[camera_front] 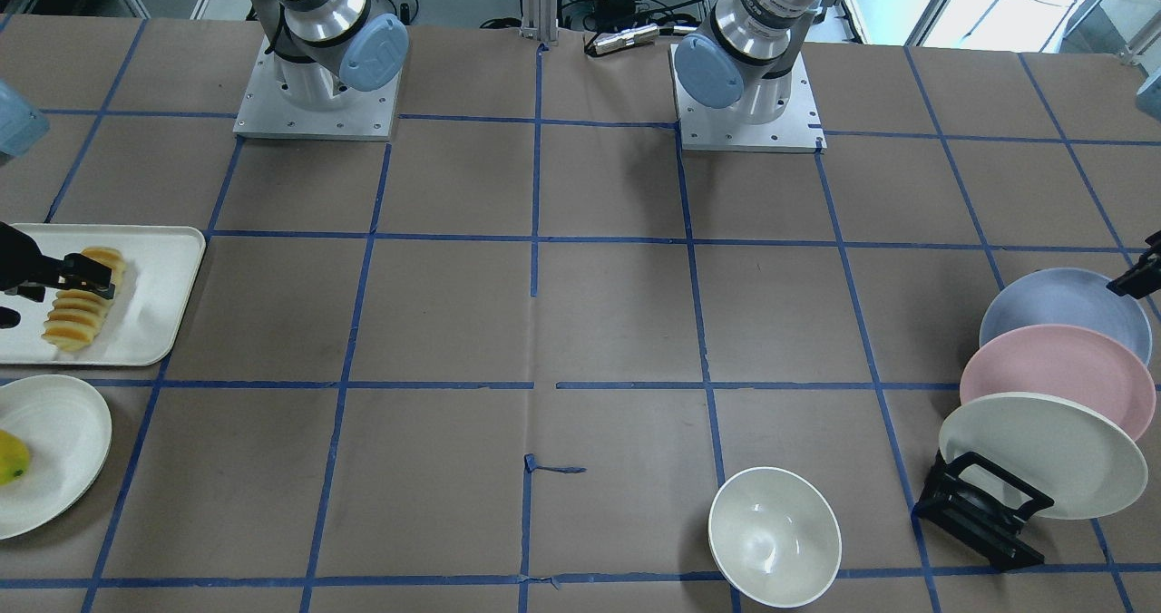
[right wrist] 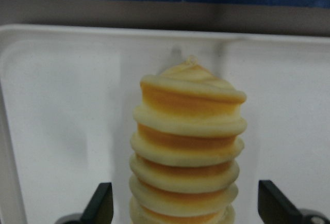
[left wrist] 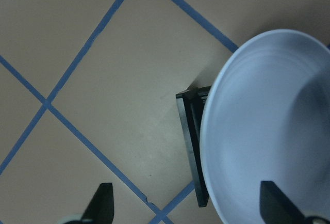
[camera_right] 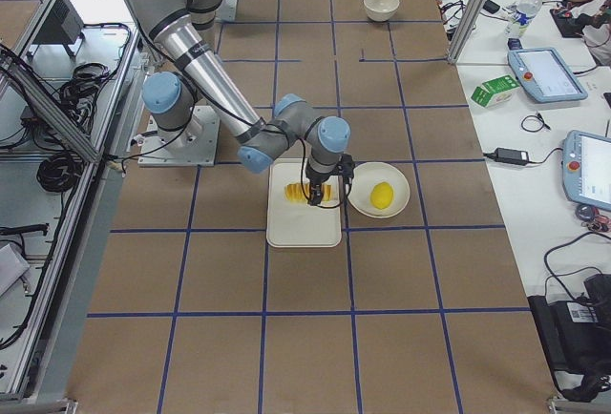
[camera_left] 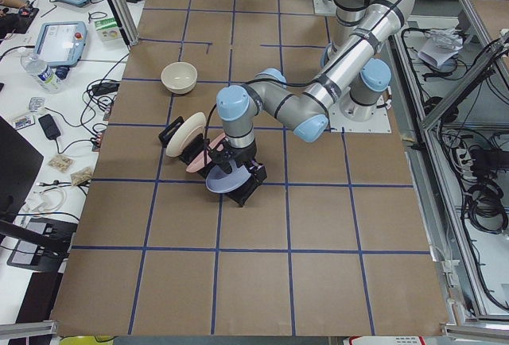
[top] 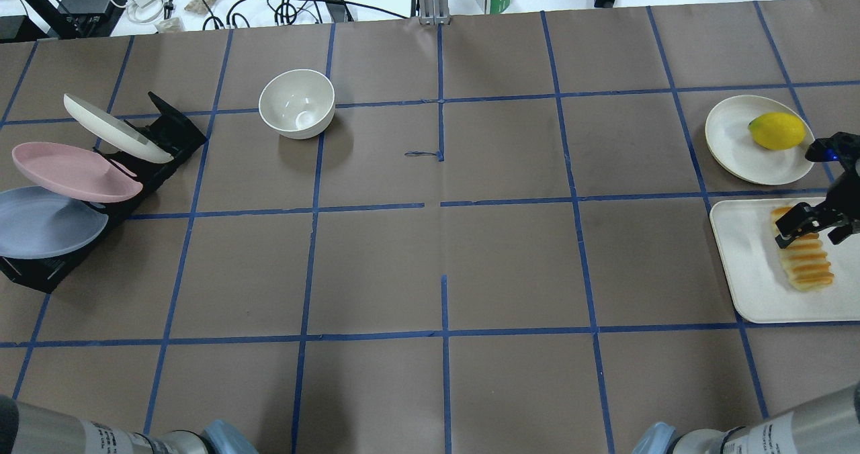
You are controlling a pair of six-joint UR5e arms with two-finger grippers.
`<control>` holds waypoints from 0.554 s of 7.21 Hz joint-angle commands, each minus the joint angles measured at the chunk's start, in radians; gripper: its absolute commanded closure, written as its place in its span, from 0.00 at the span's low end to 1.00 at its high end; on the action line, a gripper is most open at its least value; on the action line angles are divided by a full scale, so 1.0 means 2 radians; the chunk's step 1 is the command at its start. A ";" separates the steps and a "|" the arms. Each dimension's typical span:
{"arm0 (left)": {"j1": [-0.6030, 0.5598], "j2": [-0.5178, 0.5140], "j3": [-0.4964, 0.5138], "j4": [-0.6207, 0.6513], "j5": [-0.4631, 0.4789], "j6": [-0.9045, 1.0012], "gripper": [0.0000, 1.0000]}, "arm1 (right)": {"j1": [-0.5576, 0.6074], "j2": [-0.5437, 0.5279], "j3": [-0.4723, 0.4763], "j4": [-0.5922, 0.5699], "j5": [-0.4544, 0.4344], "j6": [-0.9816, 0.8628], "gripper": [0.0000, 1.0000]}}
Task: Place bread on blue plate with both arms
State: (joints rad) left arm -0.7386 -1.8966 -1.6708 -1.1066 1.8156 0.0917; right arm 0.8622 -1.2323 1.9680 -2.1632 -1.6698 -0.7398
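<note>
Brown paper crossed by a blue tape grid covers the table (top: 430,259) from edge to edge in the overhead view. Left arm (camera_left: 318,106) bends down to the dish rack at the centre of the left side view; right arm (camera_right: 210,71) slants down to the tray at the centre of the right side view.

At the overhead view's right edge lies a white rectangular tray (top: 746,273). At its left edge stands a black dish rack (top: 168,135) holding three tilted plates in a row: the blue plate (top: 47,222) lowest in the frame, a pink plate (top: 70,170) above it, and a cream plate (top: 114,128) above that. A white bowl (top: 296,103) sits upper left of centre, well apart from the rack. A small white plate (top: 722,138) at the upper right, just above the tray, carries a lemon (top: 777,131).

The bread (top: 809,266) lies flat on the tray, a ridged row of yellow-orange slices.

The right gripper (right wrist: 186,206) is over one end of the loaf, its jaws spread wide with a gap on either side of the slices. The left gripper (left wrist: 188,203) also has its jaws wide, with the blue plate's rim between them; whether either finger touches it I cannot tell.
</note>
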 commanded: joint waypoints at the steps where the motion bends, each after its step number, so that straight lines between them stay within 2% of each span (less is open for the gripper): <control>1: 0.000 -0.011 -0.003 0.007 -0.004 -0.004 0.49 | 0.000 0.009 0.002 -0.005 -0.004 0.047 0.30; 2: 0.001 -0.013 -0.003 0.006 -0.030 -0.004 0.54 | 0.000 0.004 0.002 0.005 -0.006 0.070 0.69; 3: 0.001 -0.017 -0.003 0.006 -0.033 -0.005 0.68 | 0.001 0.003 0.002 0.007 -0.003 0.070 1.00; 4: 0.001 -0.017 -0.003 0.003 -0.033 -0.006 0.88 | 0.000 -0.003 0.002 0.009 -0.004 0.068 1.00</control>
State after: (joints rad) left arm -0.7366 -1.9268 -1.6762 -1.0959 1.7577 0.0815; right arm 0.8624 -1.2277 1.9723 -2.1519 -1.6783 -0.6098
